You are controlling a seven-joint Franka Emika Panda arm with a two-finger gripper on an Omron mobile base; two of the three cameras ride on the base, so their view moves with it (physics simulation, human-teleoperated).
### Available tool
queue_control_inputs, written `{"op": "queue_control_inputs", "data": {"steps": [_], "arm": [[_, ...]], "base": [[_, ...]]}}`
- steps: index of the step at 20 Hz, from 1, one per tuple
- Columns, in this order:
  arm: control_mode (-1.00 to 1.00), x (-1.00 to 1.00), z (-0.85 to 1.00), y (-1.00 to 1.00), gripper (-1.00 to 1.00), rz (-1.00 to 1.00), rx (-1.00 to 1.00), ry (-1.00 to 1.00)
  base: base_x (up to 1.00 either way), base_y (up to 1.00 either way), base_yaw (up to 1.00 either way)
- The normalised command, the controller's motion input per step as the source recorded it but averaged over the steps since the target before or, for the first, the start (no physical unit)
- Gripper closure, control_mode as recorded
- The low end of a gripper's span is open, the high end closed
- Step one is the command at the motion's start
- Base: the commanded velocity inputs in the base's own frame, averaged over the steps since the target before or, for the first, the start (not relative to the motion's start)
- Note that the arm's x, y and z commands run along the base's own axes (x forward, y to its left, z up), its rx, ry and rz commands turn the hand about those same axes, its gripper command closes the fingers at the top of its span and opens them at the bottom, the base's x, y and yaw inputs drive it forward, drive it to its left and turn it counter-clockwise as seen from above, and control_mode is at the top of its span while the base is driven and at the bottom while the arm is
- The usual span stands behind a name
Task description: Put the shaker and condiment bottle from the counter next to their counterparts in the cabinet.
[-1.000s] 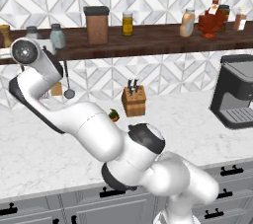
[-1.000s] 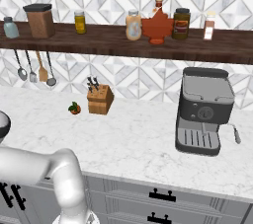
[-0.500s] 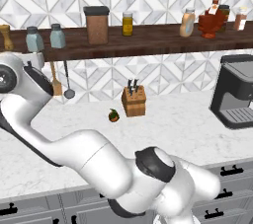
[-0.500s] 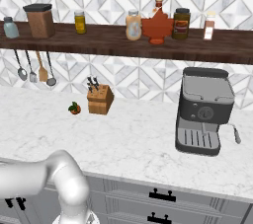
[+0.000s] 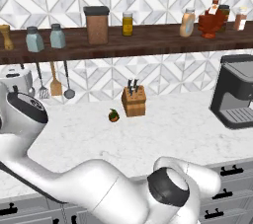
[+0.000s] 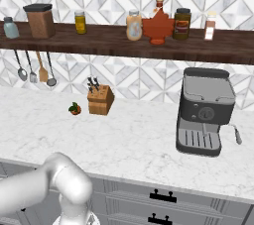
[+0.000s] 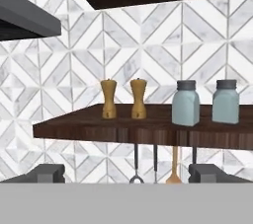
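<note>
the claw (image 7: pixel 126 173) stands wide apart and holds nothing, its two dark fingertips (image 7: pixel 47 172) rising at the bottom of the hand view, below and in front of the shelf edge. two pale blue-grey shakers with grey caps sit side by side on the dark wooden shelf (image 7: pixel 89 128): the shaker (image 7: pixel 186 103) and its twin (image 7: pixel 225 101), close together but not touching (which of the pair came from the worktop cannot be told). left of them in that view stand two wooden pepper mills (image 7: pixel 109 98), upright. utensils hang under the plank.

in the left base view the same pair of shakers (image 5: pixel 35 39) sits near the left end of the shelf, with a brown canister (image 5: pixel 97 24) and a small yellow jar (image 5: pixel 128 23) further right. the condiment bottle (image 5: pixel 187 22) stands upright on the shelf just beside the red sauce bottle (image 5: pixel 211 19). on the marble worktop (image 5: pixel 178 139) are a knife block (image 5: pixel 134 100) and a coffee machine (image 5: pixel 236 97).
</note>
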Motion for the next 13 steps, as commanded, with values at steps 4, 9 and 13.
{"op": "queue_control_inputs", "data": {"steps": [4,9,13], "arm": [[-1.0,-1.0,0.02,0.35,-1.0,-0.01,0.05,-0.09],[-1.0,-1.0,0.0,0.21,-1.0,-0.05,0.08,-0.04],[-1.0,-1.0,0.0,0.0,-1.0,-0.23,0.2,0.0]], "base": [[0.0,0.0,0.0],[0.0,0.0,0.0],[0.0,0.0,0.0]]}}
